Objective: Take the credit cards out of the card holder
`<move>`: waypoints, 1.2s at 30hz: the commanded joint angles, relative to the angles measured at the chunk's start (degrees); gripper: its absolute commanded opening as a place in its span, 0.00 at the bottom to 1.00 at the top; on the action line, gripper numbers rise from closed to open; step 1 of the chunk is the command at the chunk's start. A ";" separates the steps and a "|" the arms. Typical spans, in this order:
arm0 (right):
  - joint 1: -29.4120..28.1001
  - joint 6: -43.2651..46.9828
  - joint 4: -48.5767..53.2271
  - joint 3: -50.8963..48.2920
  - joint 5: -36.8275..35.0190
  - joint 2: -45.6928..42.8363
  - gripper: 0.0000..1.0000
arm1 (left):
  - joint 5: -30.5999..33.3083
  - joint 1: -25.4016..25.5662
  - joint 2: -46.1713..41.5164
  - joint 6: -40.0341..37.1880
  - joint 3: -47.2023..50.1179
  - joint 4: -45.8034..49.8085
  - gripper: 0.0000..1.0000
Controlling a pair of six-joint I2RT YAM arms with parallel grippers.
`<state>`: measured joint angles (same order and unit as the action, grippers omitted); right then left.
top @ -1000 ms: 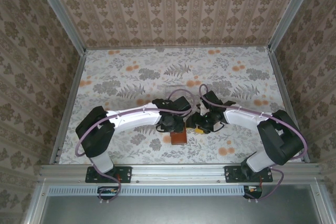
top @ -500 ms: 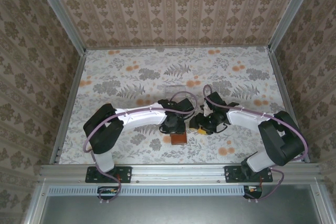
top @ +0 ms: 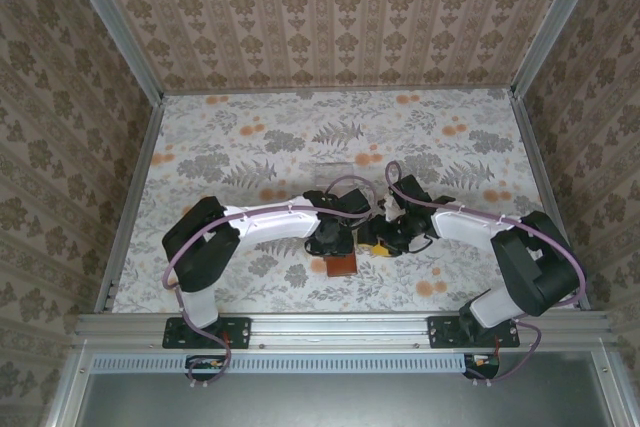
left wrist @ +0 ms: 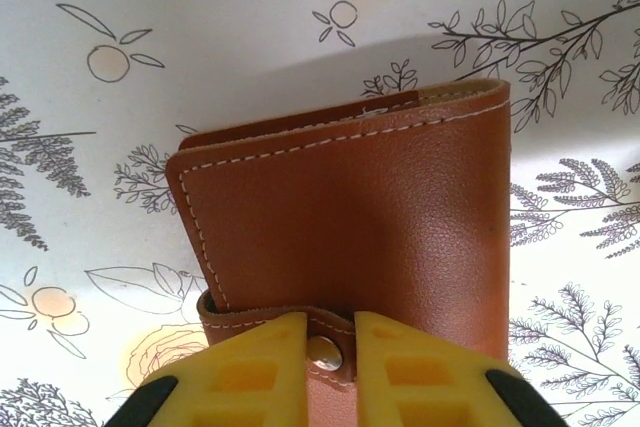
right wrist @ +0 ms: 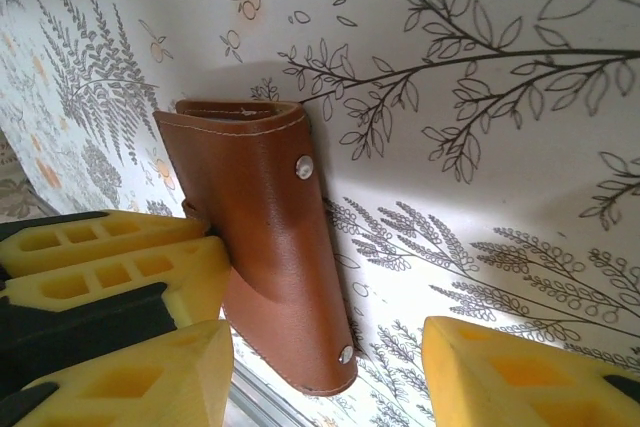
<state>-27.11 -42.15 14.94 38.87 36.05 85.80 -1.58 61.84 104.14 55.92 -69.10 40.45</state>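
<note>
On the flowered table (top: 250, 147), close to the middle of its near edge, the brown card holder (top: 340, 265) lies folded shut, so the task looks barely begun (the credit cards are presumably all inside it). The left gripper (left wrist: 330, 335) is pinched narrow on the holder's strap (left wrist: 245, 313), one finger on either side of the stud (left wrist: 322, 350). The right gripper (right wrist: 325, 337) stands wide and holds nothing, so unsnapping, opening and drawing the cards out are all left to do.

Left tool (left wrist: 330, 332) crowds the card holder (left wrist: 360, 207); table (left wrist: 250, 7) beyond lies free.
</note>
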 commanded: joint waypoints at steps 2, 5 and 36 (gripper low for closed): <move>-1.35 0.40 -1.38 0.33 2.63 2.27 0.52 | -1.23 0.29 -0.56 0.24 1.97 -1.18 0.10; -2.69 0.36 -2.02 1.04 2.93 3.72 0.50 | -1.47 0.29 -2.00 0.20 3.54 -2.74 0.07; -5.93 -1.73 -4.81 2.07 -1.34 8.11 0.19 | 0.14 -1.06 -12.33 -2.56 9.70 -3.97 0.00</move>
<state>-32.60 -44.86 8.80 40.40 37.95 94.11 -3.22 61.30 94.87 54.83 -60.40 32.99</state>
